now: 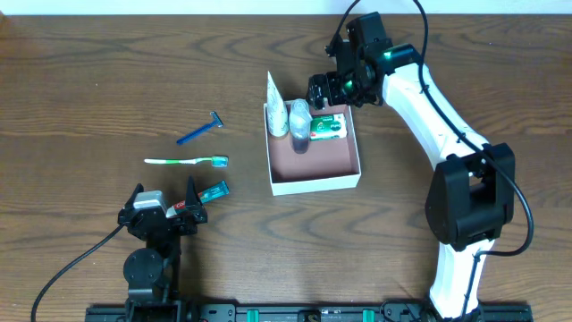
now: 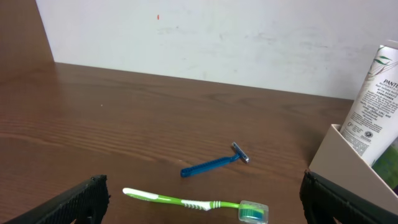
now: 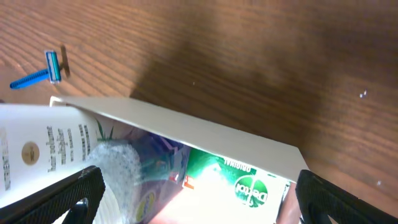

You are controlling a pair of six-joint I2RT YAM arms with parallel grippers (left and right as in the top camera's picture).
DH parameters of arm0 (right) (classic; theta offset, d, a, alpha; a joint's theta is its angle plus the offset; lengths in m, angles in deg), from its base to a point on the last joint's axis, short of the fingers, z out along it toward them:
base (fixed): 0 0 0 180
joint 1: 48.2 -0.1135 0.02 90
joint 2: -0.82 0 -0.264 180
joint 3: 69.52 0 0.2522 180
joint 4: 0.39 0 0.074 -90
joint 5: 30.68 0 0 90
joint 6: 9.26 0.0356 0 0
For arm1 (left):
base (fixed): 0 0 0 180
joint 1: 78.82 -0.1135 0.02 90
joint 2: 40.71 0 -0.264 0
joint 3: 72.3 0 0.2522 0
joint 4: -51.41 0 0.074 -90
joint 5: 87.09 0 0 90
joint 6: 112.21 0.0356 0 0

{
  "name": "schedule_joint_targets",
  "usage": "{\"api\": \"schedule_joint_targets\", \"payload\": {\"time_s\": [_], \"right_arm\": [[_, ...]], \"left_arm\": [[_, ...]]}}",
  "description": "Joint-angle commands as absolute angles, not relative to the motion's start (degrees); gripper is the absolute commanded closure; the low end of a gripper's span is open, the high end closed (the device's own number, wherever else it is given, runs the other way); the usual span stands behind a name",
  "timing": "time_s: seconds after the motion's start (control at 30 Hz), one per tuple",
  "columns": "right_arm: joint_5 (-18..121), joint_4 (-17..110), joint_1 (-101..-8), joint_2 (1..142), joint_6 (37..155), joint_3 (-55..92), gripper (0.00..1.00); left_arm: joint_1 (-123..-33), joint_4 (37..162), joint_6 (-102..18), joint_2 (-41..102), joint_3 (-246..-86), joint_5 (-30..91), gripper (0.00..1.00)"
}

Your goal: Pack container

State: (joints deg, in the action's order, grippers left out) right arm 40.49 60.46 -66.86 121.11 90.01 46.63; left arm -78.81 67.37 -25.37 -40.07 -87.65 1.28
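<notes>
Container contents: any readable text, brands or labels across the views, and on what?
"PANT", cut off at the frame edge: white tube, left wrist view.
"Dettol", upside down: green packet, right wrist view.
"ORIGINAL", upside down: same packet.
Tube's fine print: too blurred to read.
Overhead view: nothing legible.

"PANT" on tube [image 2: 375,102], "Dettol" on packet [image 3: 247,184]

Near half of container [image 1: 318,163] bare; tube [image 1: 276,114], bottle [image 1: 299,126], packet [image 1: 329,126] along far wall.
</notes>
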Motion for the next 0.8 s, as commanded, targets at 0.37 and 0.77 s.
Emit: {"api": "schedule_joint_targets", "payload": {"time_s": [0.37, 0.77], "right_arm": [[42.17, 73.88, -61.07, 122.53, 89.97, 68.31, 0.01], [65.56, 86.36, -47.25, 122.71, 96.59, 67.33, 0.01]], "left_arm": [[-79.14, 69.23, -25.09, -40.11, -86.29, 1.0, 0.02], [-79.14, 69.25, -25.09, -40.11, -86.29, 1.0, 0.02]]}}
